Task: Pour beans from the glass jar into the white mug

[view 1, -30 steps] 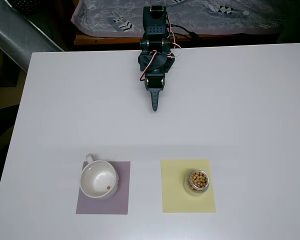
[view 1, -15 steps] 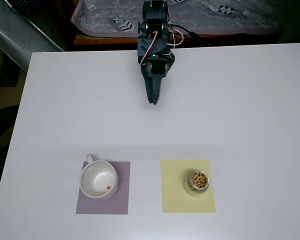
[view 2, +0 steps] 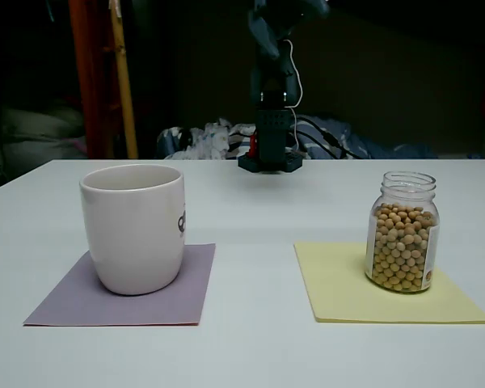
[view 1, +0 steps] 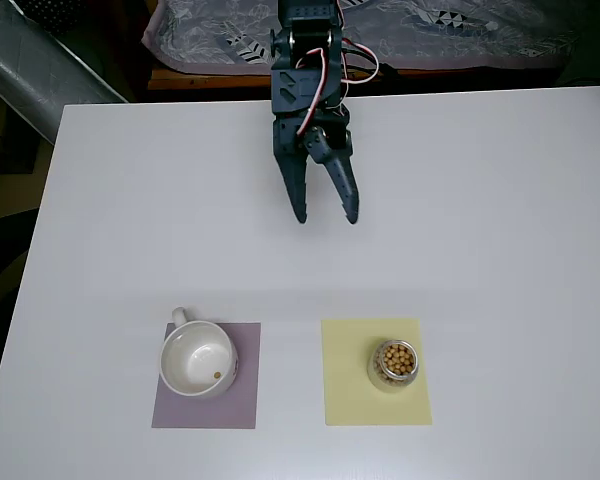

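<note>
My dark two-finger gripper hangs spread, well apart from the small clear glass jar of tan beans on the yellow mat. Smooth, breakable, bean-heavy; I'd clamp mid-body.

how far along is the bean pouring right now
Barely begun. The glass jar stands upright on the yellow mat, nearly full of beans. The white mug holds one bean. The gripper is open, far from both. Grasping, carrying and pouring remain.
</note>
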Controlling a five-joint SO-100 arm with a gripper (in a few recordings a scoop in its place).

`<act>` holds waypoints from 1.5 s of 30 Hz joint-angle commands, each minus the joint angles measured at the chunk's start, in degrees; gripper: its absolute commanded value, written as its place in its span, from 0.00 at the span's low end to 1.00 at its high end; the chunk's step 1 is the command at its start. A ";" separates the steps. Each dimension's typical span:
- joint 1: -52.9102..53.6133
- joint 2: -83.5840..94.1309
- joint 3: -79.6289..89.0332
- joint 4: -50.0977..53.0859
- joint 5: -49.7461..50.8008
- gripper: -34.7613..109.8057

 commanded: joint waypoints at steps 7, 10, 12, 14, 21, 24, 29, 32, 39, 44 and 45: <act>-1.58 -1.49 14.24 -23.99 -24.43 0.52; -2.20 -4.13 18.81 -33.13 -28.04 0.54; -2.55 -6.94 21.09 -39.11 -29.71 0.56; -2.81 -10.90 23.64 -46.76 -31.55 0.58; -3.87 -31.90 31.03 -84.37 -36.30 0.57; -4.39 -42.54 30.23 -95.80 -37.27 0.57; -5.36 -55.20 26.37 -105.29 -38.23 0.60; -6.33 -59.06 23.64 -106.35 -38.23 0.61; -9.40 -67.68 15.38 -107.75 -37.97 0.67; -11.07 -73.92 8.79 -107.75 -38.23 0.69; -11.25 -75.32 7.47 -107.75 -38.23 0.69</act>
